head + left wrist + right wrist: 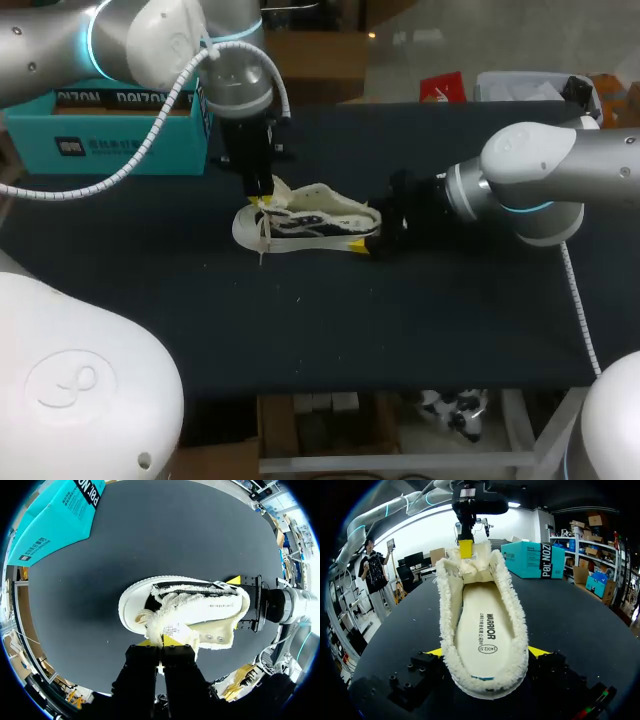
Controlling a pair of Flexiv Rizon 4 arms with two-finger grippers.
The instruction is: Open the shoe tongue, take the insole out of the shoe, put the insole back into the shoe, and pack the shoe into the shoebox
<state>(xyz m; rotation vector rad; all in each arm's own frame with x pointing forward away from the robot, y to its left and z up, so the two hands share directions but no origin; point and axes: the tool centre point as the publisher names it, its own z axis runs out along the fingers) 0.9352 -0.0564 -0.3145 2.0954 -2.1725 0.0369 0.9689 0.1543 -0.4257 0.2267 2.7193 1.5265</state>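
Right gripper (pixel 487 652) clamps the shoe (pixel 516 630) at its heel, insole (pixel 482 622) lying inside; left gripper (pixel 160 641) pinches the tongue (pixel 175 630); shoebox (pixel 110 130) stands well behind.

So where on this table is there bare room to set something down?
The widest bare stretch of the table runs from the shoe to the near edge. Another lies left of the shoe, before the shoebox. It is crowded around the shoe: the left gripper pinches its tongue, the right gripper clamps its heel.
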